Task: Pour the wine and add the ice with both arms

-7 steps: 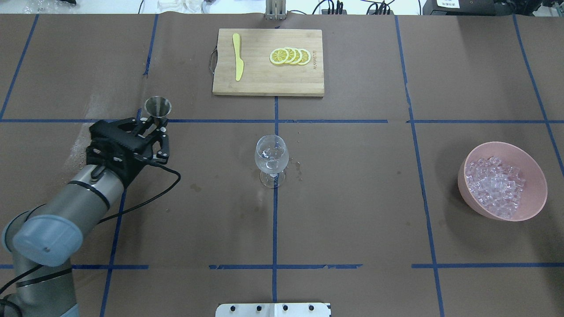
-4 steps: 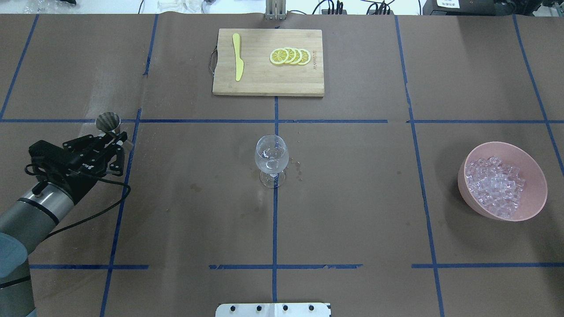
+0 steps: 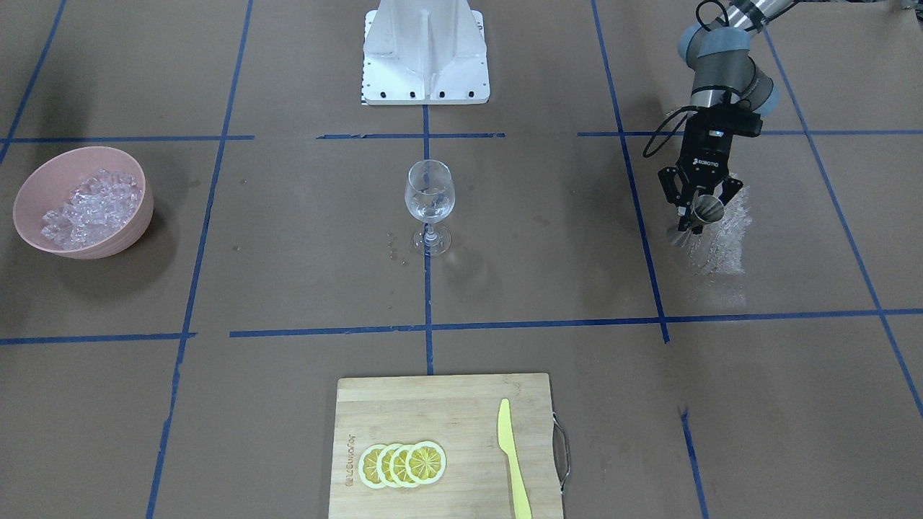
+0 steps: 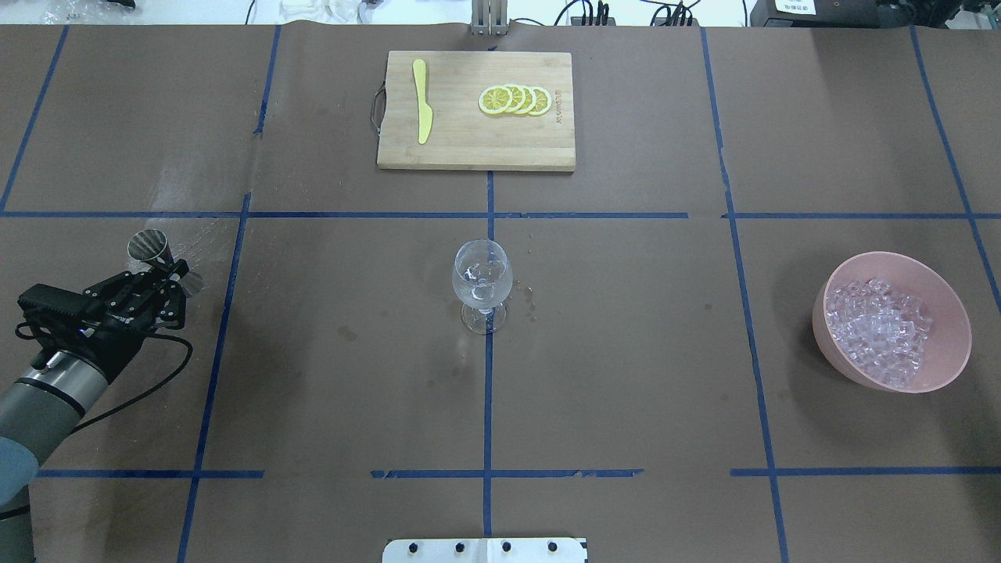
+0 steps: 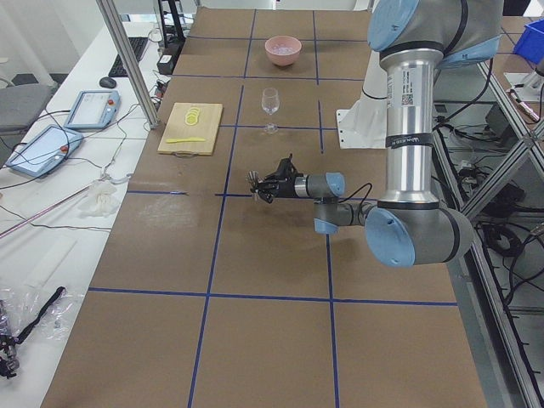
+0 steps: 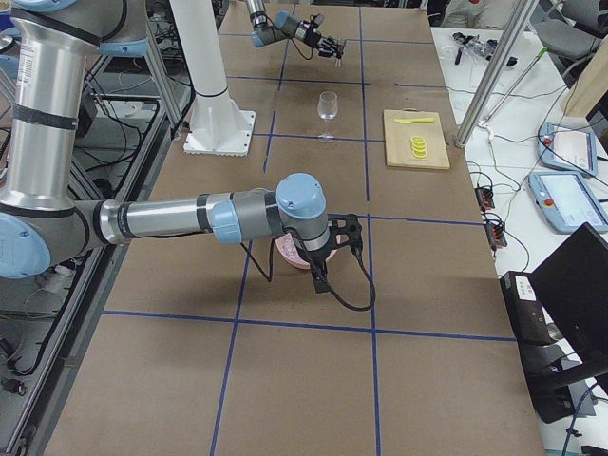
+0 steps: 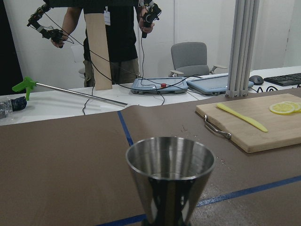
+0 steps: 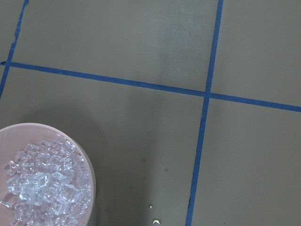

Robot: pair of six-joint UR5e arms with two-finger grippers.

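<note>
The left gripper, at the middle left of the overhead view, is clamped on a steel jigger, which it holds tilted beside a wet, glistening patch on the brown paper. At the centre, the wine glass stands upright on a blue tape line, with a little clear wine in it. At the right, the ice is heaped in a pink bowl. The right gripper hangs near that bowl; its jaws stand wide open.

Bright, even overhead light — soft shadows, sharp focus, faint tabletop glare.
</note>
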